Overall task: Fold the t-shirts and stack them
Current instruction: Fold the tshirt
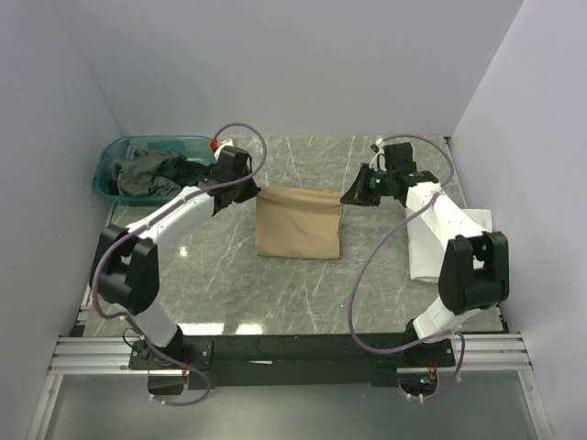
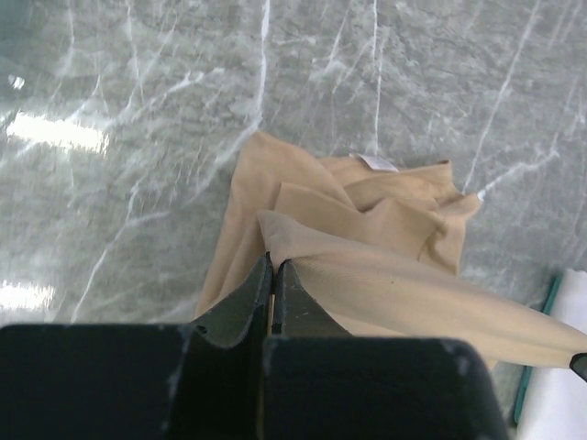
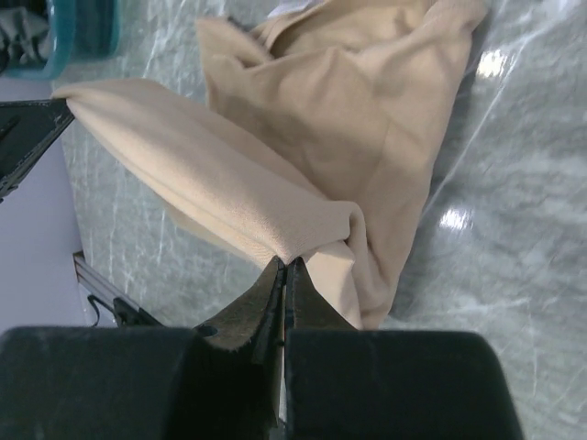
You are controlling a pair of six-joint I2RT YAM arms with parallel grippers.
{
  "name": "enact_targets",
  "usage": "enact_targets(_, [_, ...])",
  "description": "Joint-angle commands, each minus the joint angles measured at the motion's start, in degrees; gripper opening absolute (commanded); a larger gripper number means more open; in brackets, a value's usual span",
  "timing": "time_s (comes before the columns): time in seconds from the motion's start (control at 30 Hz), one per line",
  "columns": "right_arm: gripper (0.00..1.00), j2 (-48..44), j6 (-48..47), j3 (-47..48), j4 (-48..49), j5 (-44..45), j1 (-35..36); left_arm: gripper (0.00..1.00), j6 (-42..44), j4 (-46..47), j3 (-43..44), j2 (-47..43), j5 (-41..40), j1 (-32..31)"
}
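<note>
A tan t-shirt (image 1: 298, 225) hangs stretched between my two grippers above the middle of the grey marble table, its lower part resting on the surface. My left gripper (image 1: 253, 190) is shut on the shirt's upper left corner; the pinch shows in the left wrist view (image 2: 273, 263), where the tan cloth (image 2: 385, 238) drapes away. My right gripper (image 1: 348, 196) is shut on the upper right corner; it shows in the right wrist view (image 3: 286, 263) with the cloth (image 3: 312, 128) folded over. A white folded t-shirt (image 1: 431, 247) lies at the right under my right arm.
A teal plastic tub (image 1: 119, 151) stands at the back left with a grey-green shirt (image 1: 142, 174) and a dark one heaped in it. White walls close in the table on three sides. A metal rail runs along the near edge.
</note>
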Motion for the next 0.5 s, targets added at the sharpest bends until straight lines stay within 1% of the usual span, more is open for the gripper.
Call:
enact_targets(0.0, [0.00, 3.4, -1.7, 4.2, 1.4, 1.0, -1.3, 0.01, 2.0, 1.6, 4.5, 3.3, -0.1, 1.9])
enact_targets(0.2, [0.00, 10.7, -1.2, 7.6, 3.6, 0.9, -2.1, 0.01, 2.8, 1.2, 8.8, 10.2, 1.2, 3.2])
enact_targets(0.47, [0.00, 21.4, -0.6, 15.2, 3.6, 1.5, -3.4, 0.01, 4.0, 1.1, 14.5, 18.2, 3.5, 4.7])
